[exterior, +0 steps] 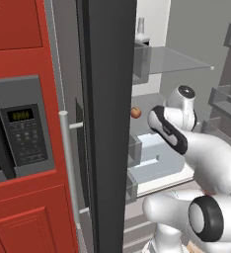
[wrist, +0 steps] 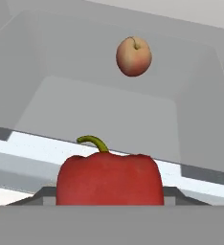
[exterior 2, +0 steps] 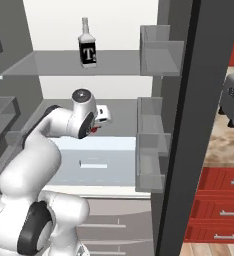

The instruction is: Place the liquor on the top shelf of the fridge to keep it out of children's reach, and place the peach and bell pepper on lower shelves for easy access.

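Red bell pepper (wrist: pixel 109 178) sits gripped between the claw's (exterior 2: pixel 95 128) fingers, inside the open fridge (exterior: pixel 107 148) above a lower shelf. Liquor (exterior 2: pixel 87 46) already stands on the top shelf (exterior 2: pixel 49 67); the peach (wrist: pixel 133 56) rests farther back. Releasing the pepper seems the last step.

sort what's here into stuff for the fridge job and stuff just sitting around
For the job:
clear square liquor bottle with black label
translucent glass top shelf
round orange-tan peach
glossy red bell pepper
dark grey fridge

Just around:
grey built-in microwave with keypad
red drawers
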Tool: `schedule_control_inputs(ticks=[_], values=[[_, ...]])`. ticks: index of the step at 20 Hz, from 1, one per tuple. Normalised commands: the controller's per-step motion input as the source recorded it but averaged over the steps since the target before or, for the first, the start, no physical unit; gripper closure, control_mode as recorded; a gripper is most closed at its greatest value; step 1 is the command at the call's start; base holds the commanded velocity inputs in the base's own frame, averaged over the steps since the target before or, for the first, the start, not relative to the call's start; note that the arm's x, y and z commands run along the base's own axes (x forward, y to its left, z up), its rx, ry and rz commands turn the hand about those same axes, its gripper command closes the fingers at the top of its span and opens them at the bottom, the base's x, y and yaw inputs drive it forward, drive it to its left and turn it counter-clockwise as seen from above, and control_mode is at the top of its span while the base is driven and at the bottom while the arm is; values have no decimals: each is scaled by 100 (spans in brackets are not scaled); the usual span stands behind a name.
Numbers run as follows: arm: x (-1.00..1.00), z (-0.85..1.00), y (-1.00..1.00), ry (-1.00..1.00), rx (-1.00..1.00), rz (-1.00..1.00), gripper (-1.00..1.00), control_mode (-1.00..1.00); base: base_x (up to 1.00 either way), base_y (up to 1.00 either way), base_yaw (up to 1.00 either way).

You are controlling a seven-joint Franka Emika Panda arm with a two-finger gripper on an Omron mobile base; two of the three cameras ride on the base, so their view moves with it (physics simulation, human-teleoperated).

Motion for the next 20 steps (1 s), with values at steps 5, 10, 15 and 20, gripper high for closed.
schedule_control_inputs(ticks=[5, 10, 15, 20], values=[[55, -23, -13, 0, 6, 0, 100, -100, 0, 0, 0], [55, -24, -4, 0, 0, 0, 100, -100, 0, 0, 0], [59, -32, -2, 0, 0, 0, 100, -100, 0, 0, 0], [61, -29, 0, -1, 0, 0, 100, -100, 0, 0, 0]])
